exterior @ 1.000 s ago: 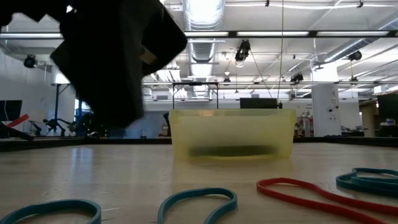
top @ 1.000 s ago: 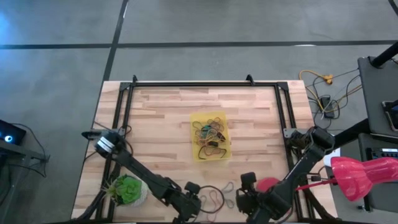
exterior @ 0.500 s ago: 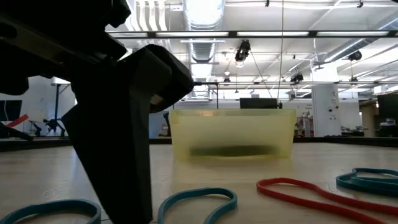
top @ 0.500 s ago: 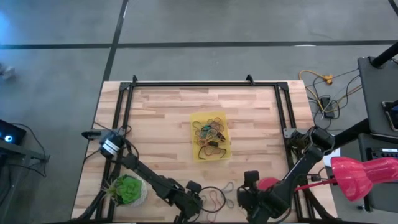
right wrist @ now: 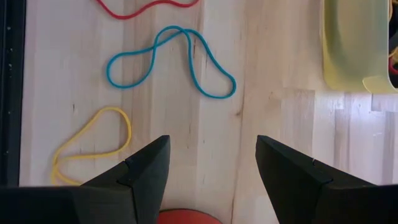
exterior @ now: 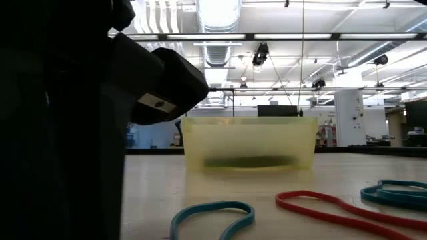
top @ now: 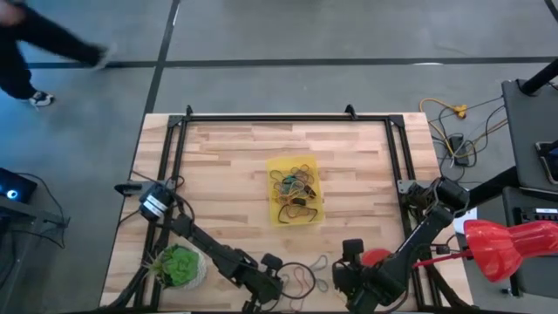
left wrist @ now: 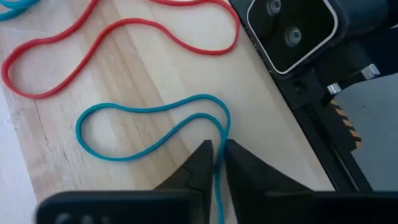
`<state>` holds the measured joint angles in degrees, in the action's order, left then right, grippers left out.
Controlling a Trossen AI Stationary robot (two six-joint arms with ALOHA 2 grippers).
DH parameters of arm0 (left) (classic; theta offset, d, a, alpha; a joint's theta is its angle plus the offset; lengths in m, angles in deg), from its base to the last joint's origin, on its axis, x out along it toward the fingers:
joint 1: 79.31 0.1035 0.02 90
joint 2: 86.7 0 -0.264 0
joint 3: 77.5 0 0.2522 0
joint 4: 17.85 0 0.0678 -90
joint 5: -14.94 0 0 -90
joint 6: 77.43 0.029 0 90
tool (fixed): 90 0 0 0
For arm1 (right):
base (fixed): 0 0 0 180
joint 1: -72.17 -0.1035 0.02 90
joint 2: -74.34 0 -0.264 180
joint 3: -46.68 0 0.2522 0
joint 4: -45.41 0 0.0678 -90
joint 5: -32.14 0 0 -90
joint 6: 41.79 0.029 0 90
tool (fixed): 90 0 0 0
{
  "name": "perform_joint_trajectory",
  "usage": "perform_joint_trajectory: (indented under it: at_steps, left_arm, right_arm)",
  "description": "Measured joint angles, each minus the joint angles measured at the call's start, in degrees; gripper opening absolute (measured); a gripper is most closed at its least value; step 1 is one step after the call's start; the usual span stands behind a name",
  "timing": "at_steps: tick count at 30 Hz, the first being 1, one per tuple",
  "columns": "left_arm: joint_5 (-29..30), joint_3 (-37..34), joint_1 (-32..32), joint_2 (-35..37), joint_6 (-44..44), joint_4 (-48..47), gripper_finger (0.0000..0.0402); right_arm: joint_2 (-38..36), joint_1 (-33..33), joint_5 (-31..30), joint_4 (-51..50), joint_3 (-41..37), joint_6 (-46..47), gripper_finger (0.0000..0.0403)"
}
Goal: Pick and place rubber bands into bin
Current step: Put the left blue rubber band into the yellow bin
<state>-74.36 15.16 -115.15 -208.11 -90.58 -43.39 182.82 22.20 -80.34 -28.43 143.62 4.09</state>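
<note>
With its two dark fingers pinched together on both strands of a thin blue rubber band [left wrist: 149,127] lying on the pale wooden table [top: 227,166], the left gripper [left wrist: 216,163] sits low at the table's near edge. Both strands are caught, right at the fingertips, so I judge the loop could slip free or stretch and snap back when lifted. A red rubber band [left wrist: 118,43] lies just beside it and might drag along if the two tangle.

The small translucent yellow plastic bin [top: 295,190], already holding a heap of coloured bands, stands near the table's middle, well apart from the pinch point, with bare wood between them for the carry.

Farther right, the right gripper [right wrist: 211,171] hangs with fingers spread wide and empty, near another blue band [right wrist: 171,62] and a yellow band [right wrist: 93,143]. The two grippers are close at the near edge, so a careless lift could bump them.
</note>
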Motion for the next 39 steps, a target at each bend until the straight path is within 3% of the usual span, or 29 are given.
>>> perform_joint_trajectory:
  at_steps: [3, 10, 20, 28, 31, 34, 39]
  left_arm:
    - [-0.4, -0.1, 0.4, -0.1, -0.1, -0.3, 0.0004]
    - [-0.8, 2.0, 1.4, 1.9, 0.0, -6.6, 0.0000]
    - [11.1, 7.5, 7.9, 11.2, 4.5, -22.0, 0.0000]
    - [17.3, 10.8, 20.1, 20.3, 15.8, -24.3, 0.0000]
    - [16.6, 11.6, 26.2, 21.0, 17.7, -24.7, 0.0000]
    - [9.9, 11.4, 31.5, 20.9, 17.9, -23.8, 0.0000]
    - [5.6, 9.8, 35.8, 17.0, 11.8, -24.0, 0.0016]
  right_arm:
    - [0.0, 0.0, 0.0, -0.1, -0.1, 0.0, 0.0224]
    - [0.0, 0.0, -0.1, -2.5, -0.3, 0.0, 0.0224]
    - [0.0, 0.0, -3.3, -6.3, -0.7, 0.5, 0.0224]
    - [0.0, 0.0, -3.2, -10.2, -0.7, 7.5, 0.0224]
    - [0.0, -0.1, -3.2, -10.4, -0.7, 9.9, 0.0224]
    - [0.0, -0.1, -3.4, -10.3, -0.7, 11.0, 0.0224]
    - [0.0, 0.0, -3.5, -10.2, -0.7, 11.4, 0.0224]
